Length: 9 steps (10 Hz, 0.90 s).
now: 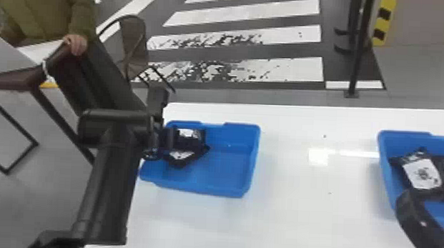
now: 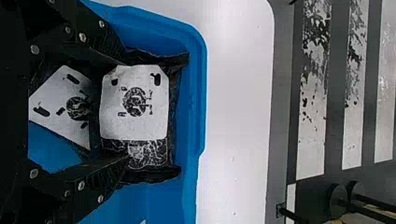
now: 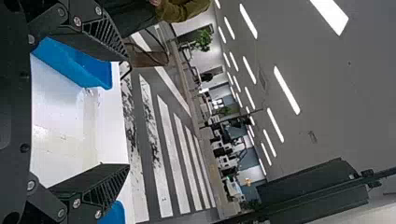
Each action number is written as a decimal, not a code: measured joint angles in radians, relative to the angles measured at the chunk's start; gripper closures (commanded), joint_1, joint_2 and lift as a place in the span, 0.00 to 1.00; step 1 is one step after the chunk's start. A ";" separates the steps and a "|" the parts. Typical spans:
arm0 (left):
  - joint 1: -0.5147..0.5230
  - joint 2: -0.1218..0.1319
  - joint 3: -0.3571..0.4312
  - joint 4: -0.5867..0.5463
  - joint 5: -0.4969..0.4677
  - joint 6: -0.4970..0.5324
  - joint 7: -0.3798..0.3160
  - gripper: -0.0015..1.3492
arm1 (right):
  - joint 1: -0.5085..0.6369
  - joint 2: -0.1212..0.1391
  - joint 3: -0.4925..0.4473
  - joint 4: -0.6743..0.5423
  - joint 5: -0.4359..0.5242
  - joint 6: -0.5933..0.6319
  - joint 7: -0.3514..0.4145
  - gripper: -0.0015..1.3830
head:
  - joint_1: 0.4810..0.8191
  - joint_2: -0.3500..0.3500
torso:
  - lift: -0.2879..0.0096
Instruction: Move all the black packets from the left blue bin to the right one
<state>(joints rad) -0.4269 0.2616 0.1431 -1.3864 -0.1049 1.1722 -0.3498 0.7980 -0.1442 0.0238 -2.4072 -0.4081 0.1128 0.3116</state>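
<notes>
My left gripper [image 1: 167, 141] is down at the left end of the left blue bin [image 1: 226, 161], over two black packets [image 1: 190, 145] with white labels. In the left wrist view my left gripper [image 2: 126, 112] has its fingers spread to either side of the labelled packet [image 2: 135, 102]; another packet [image 2: 65, 105] lies beside it, nearer the palm. The right blue bin [image 1: 384, 168] holds black packets [image 1: 423, 173] with white labels. My right arm comes in at the lower right, with its gripper [image 1: 407, 205] by that bin's near left edge; in the right wrist view the right gripper [image 3: 123, 112] stands open and empty.
Both bins stand on a white table [image 1: 299, 214], with a stretch of tabletop between them. Behind the left arm is a dark-framed table [image 1: 12, 80] with a person's hand resting on it. A dark post [image 1: 358, 49] rises beyond the table's far edge.
</notes>
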 measured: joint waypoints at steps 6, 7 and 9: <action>0.189 -0.034 0.102 -0.268 0.052 -0.068 -0.021 0.89 | 0.006 -0.004 0.000 0.002 -0.022 0.000 0.004 0.17 | 0.63 0.96 | 0.50; 0.260 -0.040 0.128 -0.413 0.087 -0.059 -0.022 0.89 | 0.007 -0.004 0.000 0.001 -0.023 0.000 0.004 0.17 | 0.63 0.95 | 0.50; 0.372 -0.044 0.144 -0.634 0.174 -0.060 -0.032 0.89 | 0.006 -0.005 0.000 0.001 -0.024 0.002 0.004 0.17 | 0.63 0.91 | 0.50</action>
<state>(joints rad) -0.0546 0.2177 0.2873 -2.0208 0.0688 1.1121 -0.3821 0.8043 -0.1488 0.0239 -2.4065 -0.4326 0.1150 0.3157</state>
